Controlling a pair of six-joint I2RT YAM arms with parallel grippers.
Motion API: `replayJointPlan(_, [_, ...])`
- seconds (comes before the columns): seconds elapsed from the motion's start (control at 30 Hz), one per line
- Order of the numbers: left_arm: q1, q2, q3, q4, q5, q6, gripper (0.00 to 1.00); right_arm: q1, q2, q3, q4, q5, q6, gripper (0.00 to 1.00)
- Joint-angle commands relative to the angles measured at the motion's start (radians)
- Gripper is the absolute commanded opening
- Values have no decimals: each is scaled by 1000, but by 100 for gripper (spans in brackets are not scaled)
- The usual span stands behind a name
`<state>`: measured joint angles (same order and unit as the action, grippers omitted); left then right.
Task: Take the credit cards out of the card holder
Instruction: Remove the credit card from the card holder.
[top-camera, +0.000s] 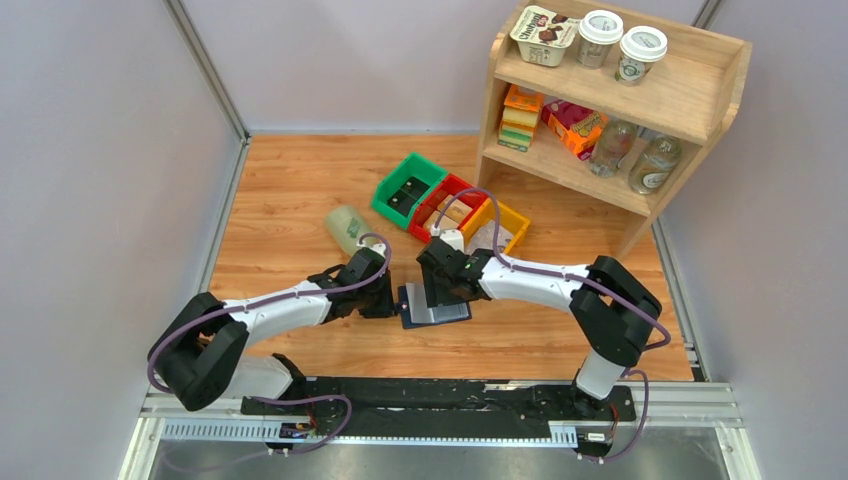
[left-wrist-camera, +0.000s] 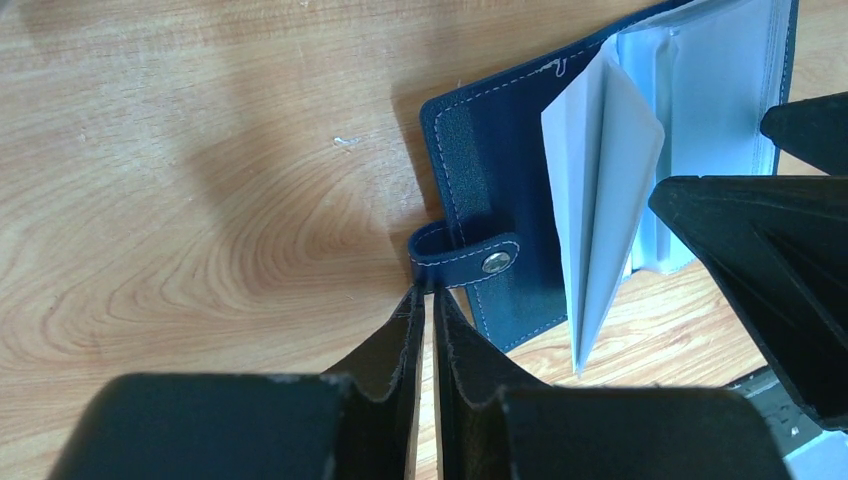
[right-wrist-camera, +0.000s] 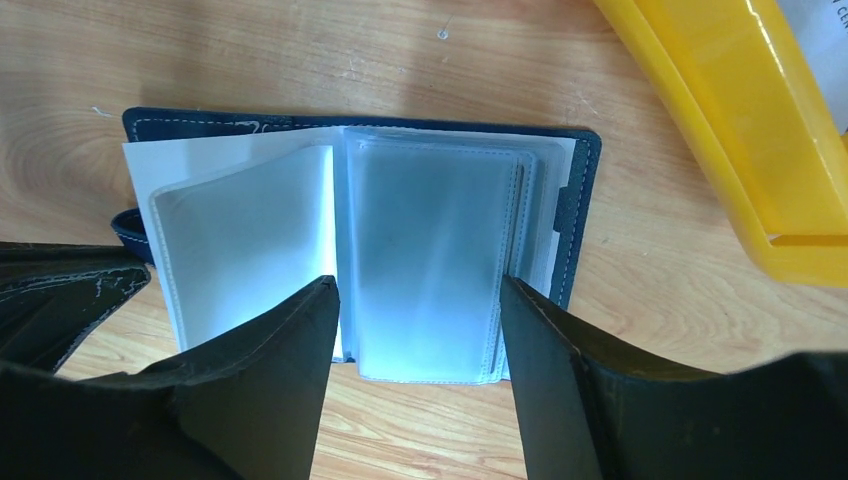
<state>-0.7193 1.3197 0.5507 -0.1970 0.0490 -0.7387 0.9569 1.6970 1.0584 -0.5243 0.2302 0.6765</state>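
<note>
The navy card holder (top-camera: 432, 312) lies open on the wooden table between both grippers. Its pale grey-blue sleeves (right-wrist-camera: 430, 250) are fanned out, and one sleeve stands up in the left wrist view (left-wrist-camera: 600, 200). I cannot tell any credit cards apart from the sleeves. My left gripper (top-camera: 392, 300) is shut, its tips (left-wrist-camera: 428, 292) pinching the edge of the holder's snap tab (left-wrist-camera: 470, 255). My right gripper (top-camera: 440, 290) is open just above the holder, its fingers straddling the right-hand sleeve stack (right-wrist-camera: 418, 288). It holds nothing.
Green (top-camera: 408, 188), red (top-camera: 445, 205) and yellow (top-camera: 497, 225) bins stand just behind the holder; the yellow bin (right-wrist-camera: 720, 120) is close to the right gripper. A pale bottle (top-camera: 348, 230) lies behind the left arm. A wooden shelf (top-camera: 690, 100) stands at the back right.
</note>
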Motion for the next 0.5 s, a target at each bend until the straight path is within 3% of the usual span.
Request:
replayJointPlan(0.0, [-3, 12, 5, 19, 11, -8, 13, 0, 26, 38, 1, 6, 15, 64])
replayJointPlan(0.47, [-3, 27, 14, 39, 32, 1, 12, 0, 52, 34, 79, -135, 23, 59])
